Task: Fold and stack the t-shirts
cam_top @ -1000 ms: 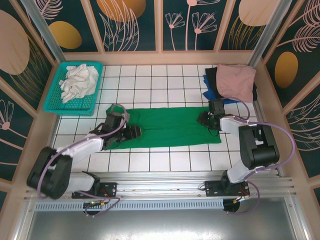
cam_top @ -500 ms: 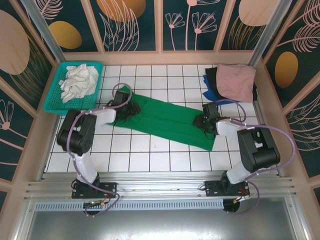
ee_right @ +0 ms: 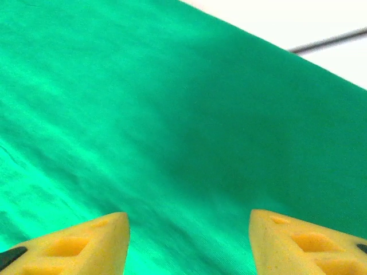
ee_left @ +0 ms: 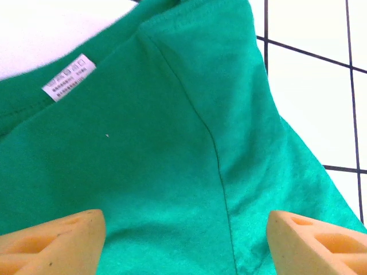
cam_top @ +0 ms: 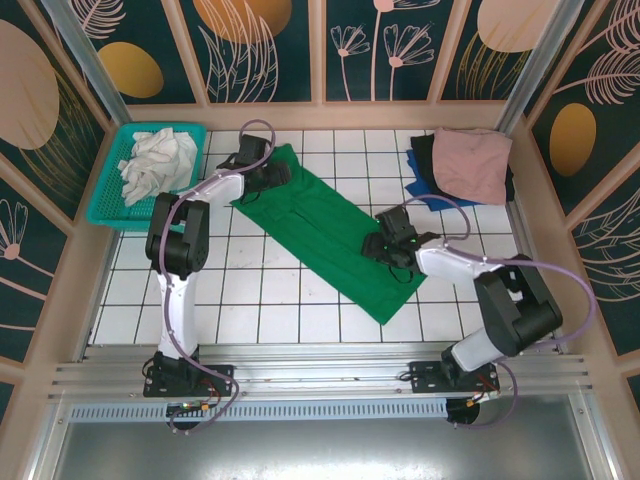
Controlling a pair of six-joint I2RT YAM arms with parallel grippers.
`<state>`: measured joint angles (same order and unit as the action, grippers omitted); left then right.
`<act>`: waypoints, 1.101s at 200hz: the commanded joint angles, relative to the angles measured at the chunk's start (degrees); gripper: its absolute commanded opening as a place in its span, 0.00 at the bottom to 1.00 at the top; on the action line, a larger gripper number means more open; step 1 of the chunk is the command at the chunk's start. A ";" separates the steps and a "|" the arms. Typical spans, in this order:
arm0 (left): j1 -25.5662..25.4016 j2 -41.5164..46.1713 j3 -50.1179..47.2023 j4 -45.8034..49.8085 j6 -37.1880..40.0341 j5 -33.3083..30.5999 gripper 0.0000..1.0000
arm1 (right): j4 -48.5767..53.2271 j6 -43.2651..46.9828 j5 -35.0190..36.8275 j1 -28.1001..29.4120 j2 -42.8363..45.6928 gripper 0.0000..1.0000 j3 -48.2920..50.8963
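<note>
Diagonally laid green t-shirt (cam_top: 320, 225); left hand (cam_top: 272, 174), right hand (cam_top: 384, 246) spread over ends.

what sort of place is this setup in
Probably a robot lab test cell, not a home: a white tiled tabletop walled in by leaf-print panels, two robot arms mounted on a metal rail, and a green t-shirt laid out.

The green shirt (ee_left: 172, 114) under the left gripper (ee_left: 184, 229) is soft, matt knit cloth, with a stitched seam (ee_left: 218, 166) and a white label (ee_left: 69, 77). The gripper's fingers (ee_left: 51, 240) look like matt yellow plastic. The worktop (cam_top: 300, 310) is glossy white tile.
</note>
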<state>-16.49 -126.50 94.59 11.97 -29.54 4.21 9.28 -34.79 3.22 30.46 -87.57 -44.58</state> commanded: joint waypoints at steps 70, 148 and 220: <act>0.00 -20.93 21.47 -4.34 -1.10 15.44 0.69 | -3.36 -13.96 -1.08 16.90 -4.51 0.59 4.29; 0.02 -27.06 42.92 -2.92 0.97 24.30 0.75 | -8.37 -13.61 -10.46 22.80 -0.92 0.83 -2.13; -0.62 18.39 -9.76 -16.15 2.18 9.56 0.98 | 15.15 -13.46 1.08 13.07 17.77 0.78 8.57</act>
<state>-16.82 -125.54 101.69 5.02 -26.89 19.09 14.06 -47.99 1.10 44.29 -72.03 -39.29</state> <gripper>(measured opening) 0.985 0.786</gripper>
